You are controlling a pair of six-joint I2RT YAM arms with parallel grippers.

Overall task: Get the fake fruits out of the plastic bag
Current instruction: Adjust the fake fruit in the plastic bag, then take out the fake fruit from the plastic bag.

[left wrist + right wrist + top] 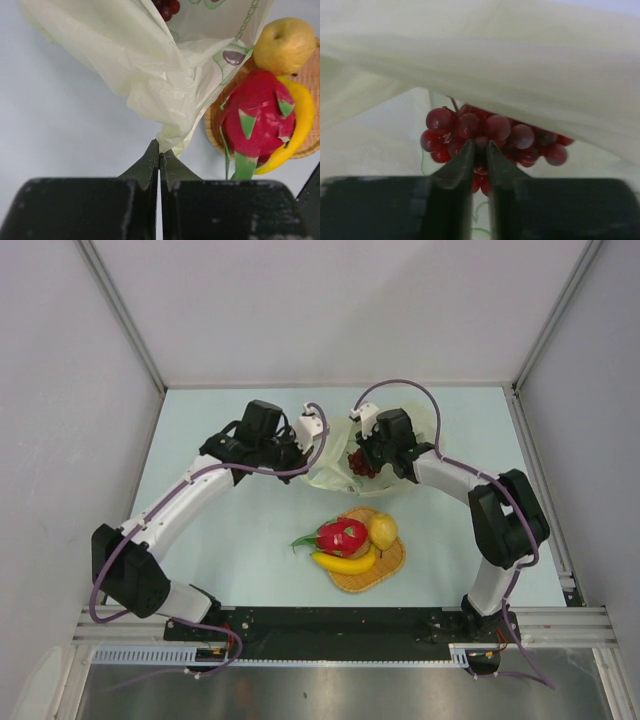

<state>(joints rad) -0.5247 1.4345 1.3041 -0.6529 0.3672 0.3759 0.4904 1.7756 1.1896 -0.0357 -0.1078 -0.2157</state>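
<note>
Left pincer: clamped on edge of plastic bag
Right pincer: tips barely apart at grape bunch inside bag
Woven mat: carries dragon fruit, lemon, banana

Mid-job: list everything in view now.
thin cream plastic bag: 1, pale cream, table's far centre
plastic grape bunch: 1, dark red, inside bag
plastic dragon fruit: 1, red-pink, green tips, on mat
plastic lemon: 1, yellow, on mat
plastic banana: 1, yellow, on mat
round woven mat: 1, orange, near centre
flat table: 1, pale blue, underneath
left end effector: 1, black, shut on bag
right end effector: 1, black, at grapes, grip unclear
</note>
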